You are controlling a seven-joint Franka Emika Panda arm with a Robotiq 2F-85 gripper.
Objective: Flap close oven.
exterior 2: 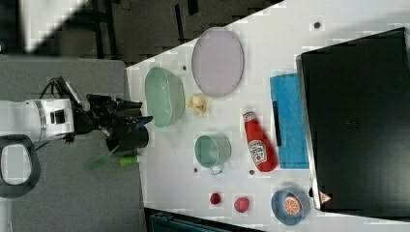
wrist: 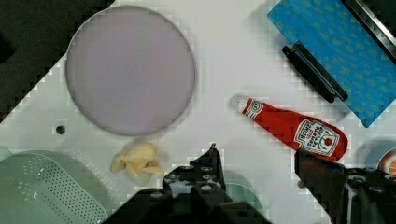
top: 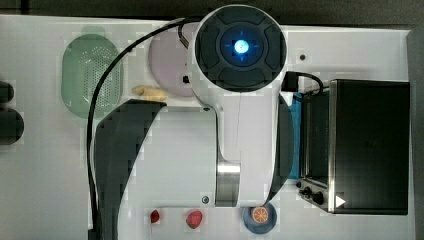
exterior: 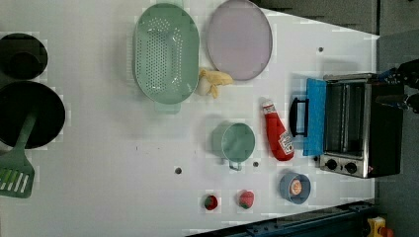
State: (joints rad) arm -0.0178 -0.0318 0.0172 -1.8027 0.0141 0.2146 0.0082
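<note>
- The oven (exterior: 363,126) stands on the white counter (exterior: 113,148) at the left view's right edge, knobs toward the left view's bottom.
- The flap (exterior: 314,116) is only partly open, tilted up at a slant, its blue pane facing up; the black bar handle (exterior: 296,117) sits on the edge away from the oven.
- The ketchup bottle (exterior: 277,136) lies on its side just beside the handle, apart from it.
- The tool (wrist: 261,172) hangs above the counter with its fingers (wrist: 210,170) spread partway; nothing is between them.
- In the wrist view, the bottle and a green cup (exterior: 235,141) lie beneath the tool.
- Also on the counter: a pale plate (exterior: 239,39), a green colander (exterior: 165,53), a yellowish item (exterior: 213,82) between them, a blue bowl with an orange slice (exterior: 295,187), and two small red fruits (exterior: 245,199).
</note>
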